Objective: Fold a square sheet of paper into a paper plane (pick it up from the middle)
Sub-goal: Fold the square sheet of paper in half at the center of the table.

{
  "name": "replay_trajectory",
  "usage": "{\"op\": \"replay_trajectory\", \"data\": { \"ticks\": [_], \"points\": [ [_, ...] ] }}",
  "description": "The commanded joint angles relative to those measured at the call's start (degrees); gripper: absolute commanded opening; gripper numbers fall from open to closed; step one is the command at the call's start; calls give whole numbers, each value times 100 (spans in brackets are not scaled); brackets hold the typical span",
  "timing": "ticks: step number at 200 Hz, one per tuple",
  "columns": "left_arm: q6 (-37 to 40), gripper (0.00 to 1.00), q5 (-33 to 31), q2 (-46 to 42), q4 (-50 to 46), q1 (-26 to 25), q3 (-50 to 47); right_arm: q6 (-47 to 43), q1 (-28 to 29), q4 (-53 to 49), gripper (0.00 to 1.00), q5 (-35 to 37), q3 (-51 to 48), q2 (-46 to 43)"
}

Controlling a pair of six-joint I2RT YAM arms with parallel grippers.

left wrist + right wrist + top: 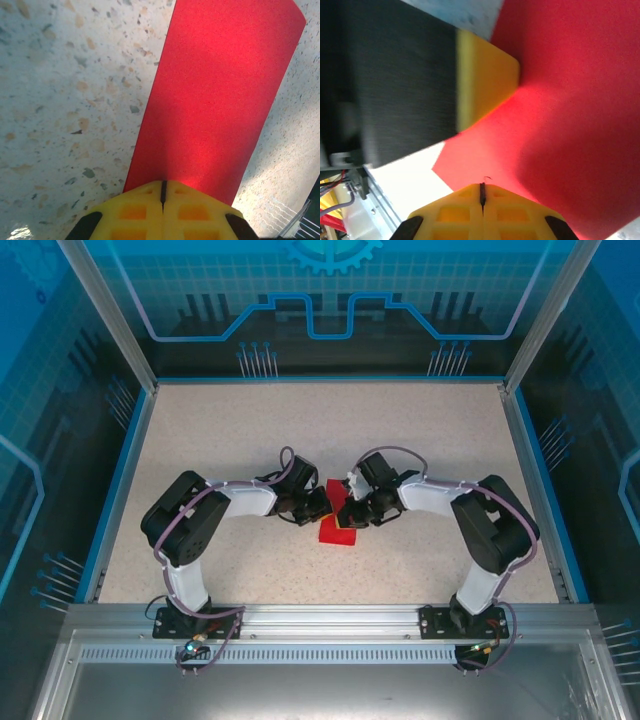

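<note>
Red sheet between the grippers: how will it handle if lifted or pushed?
Likely floppy: in the right wrist view the red sheet looks like plain paper. Probably light and thin: in the left wrist view its edges show hardly any thickness. Pushed, it may buckle rather than slide.

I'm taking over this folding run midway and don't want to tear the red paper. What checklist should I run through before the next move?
1. Left gripper shut, tips at the near end of the red paper: ok.
2. Right gripper shut, tips at the paper's edge: ok.
3. Paper pinched between fingers, or only pressed down: cannot tell.
4. Paper lies flat on the table ahead of the left gripper: ok.
5. Room between the two grippers: they nearly meet over the paper, so probably not ok for a wide swing.
</note>
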Motion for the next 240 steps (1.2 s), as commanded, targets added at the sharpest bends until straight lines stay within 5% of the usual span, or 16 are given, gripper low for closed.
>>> {"op": "replay_trajectory", "data": {
  "ticks": [1,101,162,210,240],
  "points": [
    [-17,0,-733,573,-1718,-64,-421,21,54,82,0,-6,-134,105],
    [-31,0,-873,626,-1783,-59,-422,-141,-182,95,0,188,-1916,-716],
    [226,0,-894,576,-1915,-64,-215,-92,-527,-495,0,355,-1593,-1987],
    [1589,0,-1087,112,-2136,-61,113,168,-676,-162,0,327,-1029,-2008],
    [2885,0,-1217,-103,-2455,-46,483,371,-419,-100,0,918,-347,-1457]
  ]
}}
